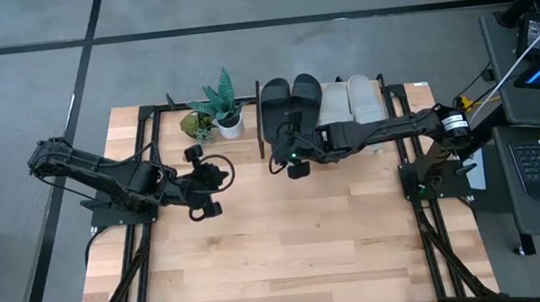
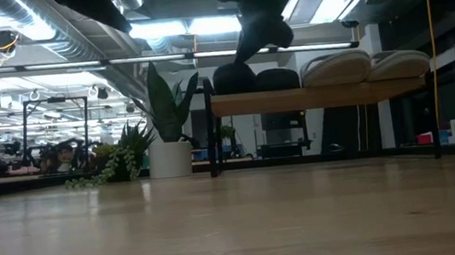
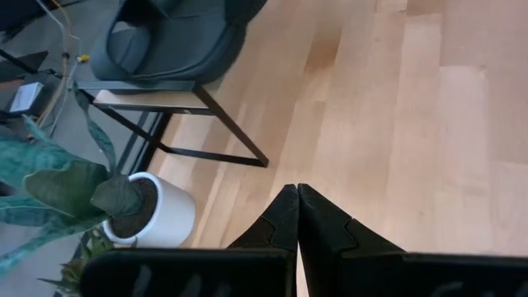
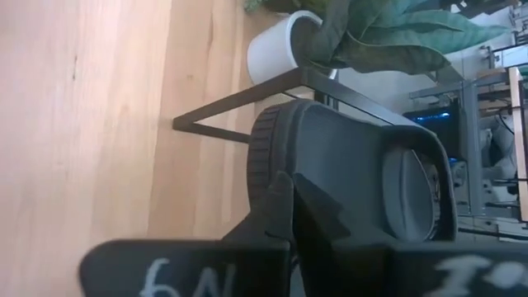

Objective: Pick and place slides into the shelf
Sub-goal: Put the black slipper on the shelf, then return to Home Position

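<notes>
Four slides lie side by side on the shelf (image 1: 400, 92) at the table's far edge: two black slides (image 1: 290, 104) on the left, two light grey slides (image 1: 350, 100) on the right. In the low view the black slides (image 2: 256, 77) and the grey slides (image 2: 367, 66) rest sole-down on the shelf's wood board (image 2: 318, 96). My right gripper (image 1: 282, 152) is shut and hangs over the near end of the leftmost black slide (image 4: 355, 157). My left gripper (image 1: 214, 174) is shut above the table, left of the shelf. My right gripper (image 4: 293, 194) points its shut fingers at the heel end (image 4: 272, 140) of the leftmost black slide, slanting down from the near right. I cannot tell whether the fingertips touch it. The slide lies flat on the shelf board.
A white pot (image 1: 230, 125) with a green plant and a smaller leafy plant (image 1: 197, 125) stand just left of the shelf, near the shelf's black leg (image 3: 231, 132). Bare wooden tabletop (image 1: 290, 249) spreads toward the near edge. A laptop stands off the table on the right.
</notes>
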{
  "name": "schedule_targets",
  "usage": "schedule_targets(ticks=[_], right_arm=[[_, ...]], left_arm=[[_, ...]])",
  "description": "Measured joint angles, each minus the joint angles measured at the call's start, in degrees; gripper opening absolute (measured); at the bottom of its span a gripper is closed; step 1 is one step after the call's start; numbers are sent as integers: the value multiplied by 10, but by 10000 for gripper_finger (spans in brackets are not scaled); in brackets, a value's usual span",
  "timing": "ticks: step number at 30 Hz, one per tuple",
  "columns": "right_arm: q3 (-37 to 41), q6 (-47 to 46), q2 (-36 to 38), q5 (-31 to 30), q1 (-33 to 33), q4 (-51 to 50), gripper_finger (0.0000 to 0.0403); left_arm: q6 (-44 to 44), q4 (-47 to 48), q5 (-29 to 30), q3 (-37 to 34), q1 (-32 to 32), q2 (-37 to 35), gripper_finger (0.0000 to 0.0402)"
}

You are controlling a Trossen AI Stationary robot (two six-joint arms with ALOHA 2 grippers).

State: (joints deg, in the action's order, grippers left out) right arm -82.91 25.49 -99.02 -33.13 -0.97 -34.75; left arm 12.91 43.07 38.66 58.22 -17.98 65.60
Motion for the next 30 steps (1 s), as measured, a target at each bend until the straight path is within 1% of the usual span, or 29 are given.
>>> schedule_targets(ticks=[3, 14, 22, 25, 28, 30], right_arm=[[0, 1, 0, -1, -1, 7, 8], [0, -5, 0, 2, 0, 7, 52], [0, -15, 0, 2, 8, 1, 102], [-1, -13, 5, 0, 16, 3, 115], [-27, -32, 8, -33, 31, -16, 112], [-54, -48, 12, -38, 43, -42, 94]], left_arm=[[0, 0, -5, 0, 0, 0, 0], [0, 0, -5, 0, 0, 0, 0], [0, 0, -5, 0, -2, 0, 0], [-6, 0, -5, 0, -2, 0, 0], [-15, -2, -5, 0, -2, 0, 0], [-17, -4, -5, 0, -2, 0, 0]])
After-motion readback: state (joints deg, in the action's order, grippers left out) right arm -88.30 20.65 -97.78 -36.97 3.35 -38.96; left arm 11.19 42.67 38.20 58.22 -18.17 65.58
